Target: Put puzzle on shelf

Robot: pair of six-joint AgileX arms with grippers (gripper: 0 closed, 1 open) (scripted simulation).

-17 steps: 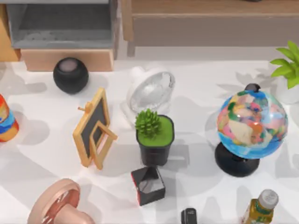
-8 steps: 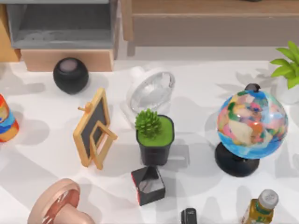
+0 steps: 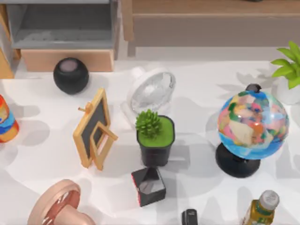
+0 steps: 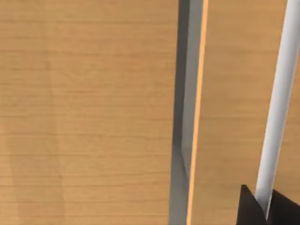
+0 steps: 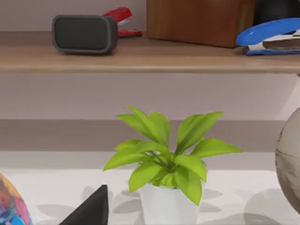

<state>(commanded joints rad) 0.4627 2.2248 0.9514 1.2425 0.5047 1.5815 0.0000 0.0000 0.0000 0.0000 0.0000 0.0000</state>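
Shelf [image 3: 211,7] of light-brown wood with a taupe panel runs along the tabletop's [image 3: 201,79] far edge. In the right wrist view its smooth board carries a rounded dark speaker [image 5: 84,33] and a glossy blue stapler [image 5: 269,37], above a leafy plant [image 5: 166,154] in a white pot. Our right gripper [image 5: 91,211] faces the shelf from near the plant. Our left gripper [image 4: 286,211] hangs close to flat wood-grain panels [image 4: 89,112]. We cannot tell either gripper's state, nor where the puzzle lies.
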